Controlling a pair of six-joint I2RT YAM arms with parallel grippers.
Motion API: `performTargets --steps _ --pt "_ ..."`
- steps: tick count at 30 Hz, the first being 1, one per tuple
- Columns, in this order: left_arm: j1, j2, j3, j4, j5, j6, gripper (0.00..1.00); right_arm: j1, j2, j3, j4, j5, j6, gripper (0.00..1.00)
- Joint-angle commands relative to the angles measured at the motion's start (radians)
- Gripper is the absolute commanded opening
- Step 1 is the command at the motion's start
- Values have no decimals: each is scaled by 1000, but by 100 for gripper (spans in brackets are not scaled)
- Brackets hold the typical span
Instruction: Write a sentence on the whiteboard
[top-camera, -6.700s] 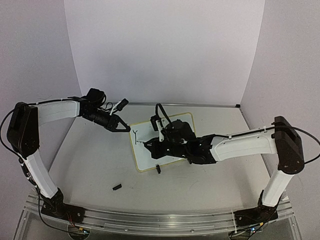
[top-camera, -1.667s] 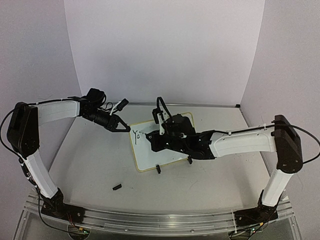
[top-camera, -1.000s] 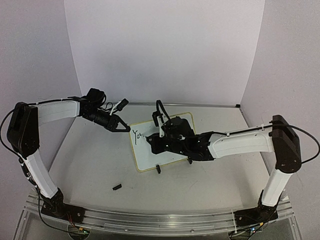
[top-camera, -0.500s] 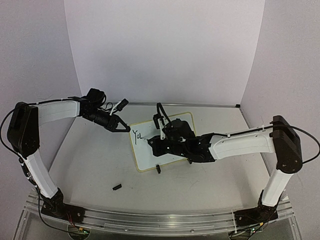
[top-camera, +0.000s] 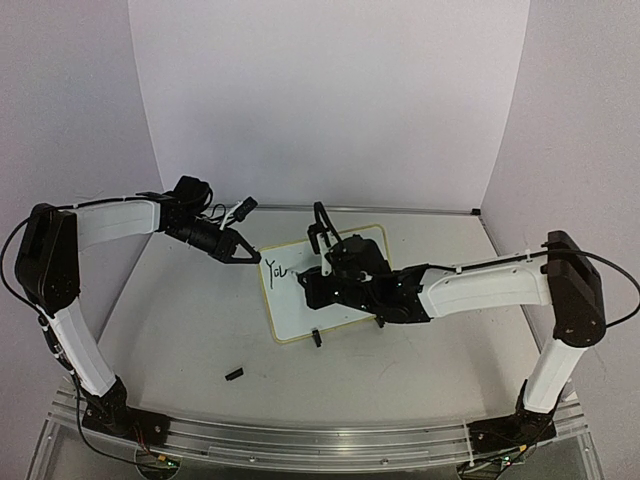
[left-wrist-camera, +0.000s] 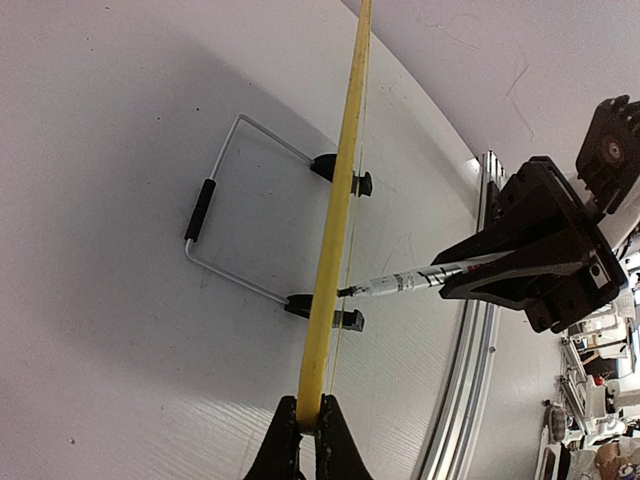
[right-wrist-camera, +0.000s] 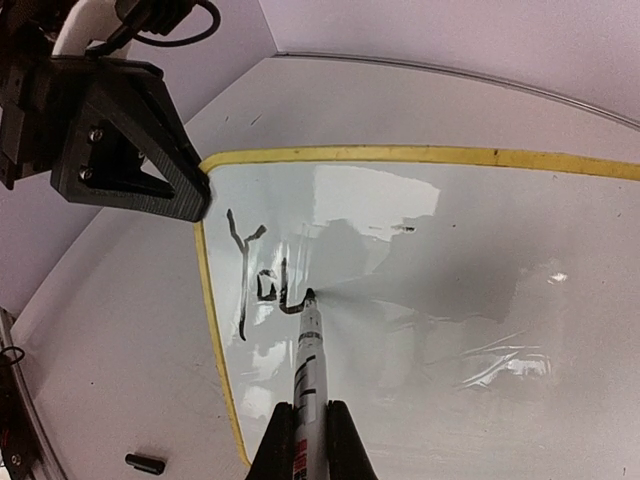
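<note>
Top external view: the left arm is seen raised from its base and stretched across to the board's far-left corner, a pose unchanged from the earlier frames. The left gripper (top-camera: 252, 256) is closed tight on the yellow rim of the whiteboard (top-camera: 300, 318), which is kept near the middle of the table (top-camera: 180, 330). In the left wrist view the board is seen edge-on, propped by a wire stand (left-wrist-camera: 215, 215). The sentence (top-camera: 277, 268) is begun at the board's upper left. Only a "Y" was there in the oldest frame and "Yo" in the next. A partly formed third letter is now added, as is shown clearly in the right wrist view. The tip of the marker (right-wrist-camera: 308, 365) is pressed to the end of that last stroke. Its barrel is pinched between the closed jaws of the right gripper (top-camera: 308, 284). The right arm is bent at its raised elbow, with the forearm laid low and leftward over the board.
</note>
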Motion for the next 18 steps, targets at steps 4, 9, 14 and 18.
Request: performTargets --steps 4,9,14,18 --pt "-9 7 34 -13 -12 44 0 -11 -11 45 15 64 -21 0" --pt "-9 8 34 -12 -13 45 0 -13 1 47 14 54 -16 0" --pt "-10 8 35 -13 -12 44 0 -13 -3 36 15 50 -12 0" --pt "-9 7 35 -13 -12 44 0 -14 -5 24 15 37 -4 0"
